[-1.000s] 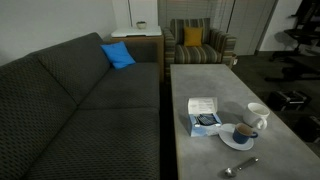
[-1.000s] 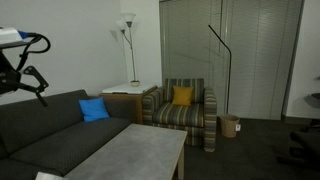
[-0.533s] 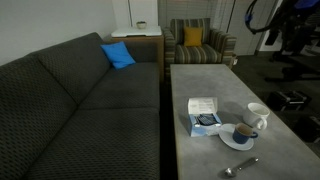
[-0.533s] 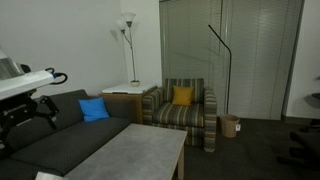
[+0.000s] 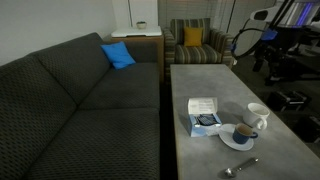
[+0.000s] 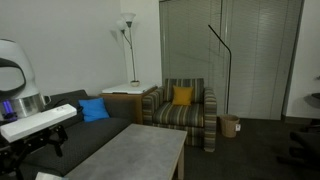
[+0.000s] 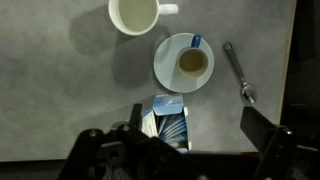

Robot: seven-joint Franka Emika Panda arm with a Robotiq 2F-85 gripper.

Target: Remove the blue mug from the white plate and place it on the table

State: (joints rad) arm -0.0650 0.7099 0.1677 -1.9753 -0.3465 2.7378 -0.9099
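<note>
The blue mug (image 7: pixel 193 62) is sitting upright on the white plate (image 7: pixel 166 68), slightly off the plate's centre, with its open mouth facing straight up at the wrist camera and showing a light brownish inside. Its handle is pointing toward the top edge of the wrist view, so the line from body to handle is running up and down in that picture. The plate is lying flat on the grey tabletop (image 7: pixel 60 70). A white mug (image 7: pixel 132 14) is standing near the plate, apart from it, its handle pointing to the right of the wrist view. A spoon (image 7: pixel 238 72) is lying beside the plate, its long axis running roughly top to bottom with the bowl at the lower end. A white-and-blue box (image 7: pixel 170 120) is lying just below the plate in this view.

The tool (image 7: pixel 175 140) is hanging well above these things, its jaws standing wide apart and gripping nothing.

In an exterior view the mug (image 5: pixel 243 132) is resting on the plate (image 5: pixel 236 142) near the tabletop's (image 5: pixel 200 75) near end, between the box (image 5: pixel 204 113) and the white mug (image 5: pixel 258 115)
</note>
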